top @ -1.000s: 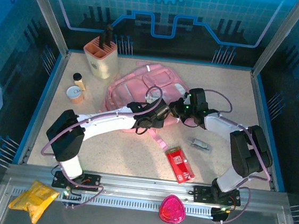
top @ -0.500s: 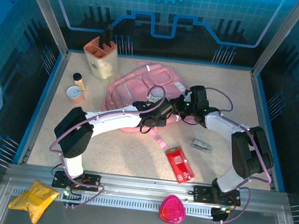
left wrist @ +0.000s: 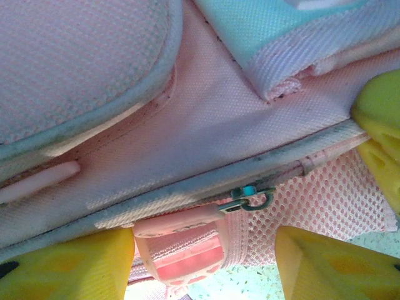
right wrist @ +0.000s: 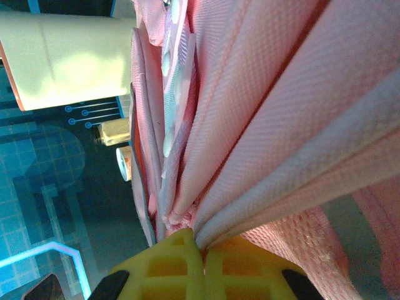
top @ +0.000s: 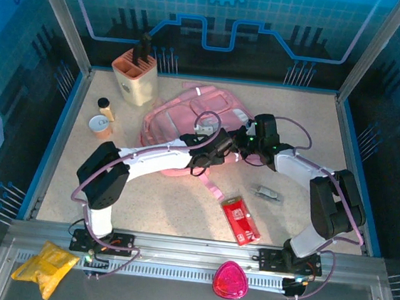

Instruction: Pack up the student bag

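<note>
Both grippers meet the backpack mid-table: left gripper spread either side of a zipper pull, right gripper pinching its fabric.

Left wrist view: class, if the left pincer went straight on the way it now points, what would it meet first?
Most likely the pink zipper pull lying between the fingers of the open left pincer, on the student bag; depth is hard to judge.
</note>
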`<move>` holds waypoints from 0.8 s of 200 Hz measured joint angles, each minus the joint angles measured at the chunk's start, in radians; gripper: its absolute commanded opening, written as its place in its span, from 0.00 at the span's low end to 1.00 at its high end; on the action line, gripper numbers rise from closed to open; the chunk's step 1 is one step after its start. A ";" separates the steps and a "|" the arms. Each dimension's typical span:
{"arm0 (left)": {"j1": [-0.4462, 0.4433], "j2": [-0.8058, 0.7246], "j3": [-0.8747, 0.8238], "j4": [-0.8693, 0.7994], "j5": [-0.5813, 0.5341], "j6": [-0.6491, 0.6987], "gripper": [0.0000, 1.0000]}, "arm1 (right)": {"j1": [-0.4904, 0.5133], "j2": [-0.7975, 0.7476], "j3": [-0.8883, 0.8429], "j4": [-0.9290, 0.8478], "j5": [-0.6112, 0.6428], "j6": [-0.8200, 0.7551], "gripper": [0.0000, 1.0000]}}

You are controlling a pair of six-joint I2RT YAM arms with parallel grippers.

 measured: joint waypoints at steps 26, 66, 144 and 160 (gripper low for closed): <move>0.000 -0.027 -0.013 -0.003 -0.026 -0.021 0.62 | 0.000 0.000 0.000 0.008 -0.005 0.006 0.00; 0.006 -0.037 -0.013 -0.012 -0.038 -0.015 0.57 | 0.000 0.000 0.000 0.015 -0.006 0.007 0.00; 0.011 0.021 0.069 -0.039 -0.040 0.011 0.45 | 0.000 0.000 0.000 0.026 -0.001 0.015 0.00; 0.011 0.024 0.079 -0.039 -0.049 0.021 0.42 | 0.000 0.000 0.000 0.035 0.005 0.015 0.00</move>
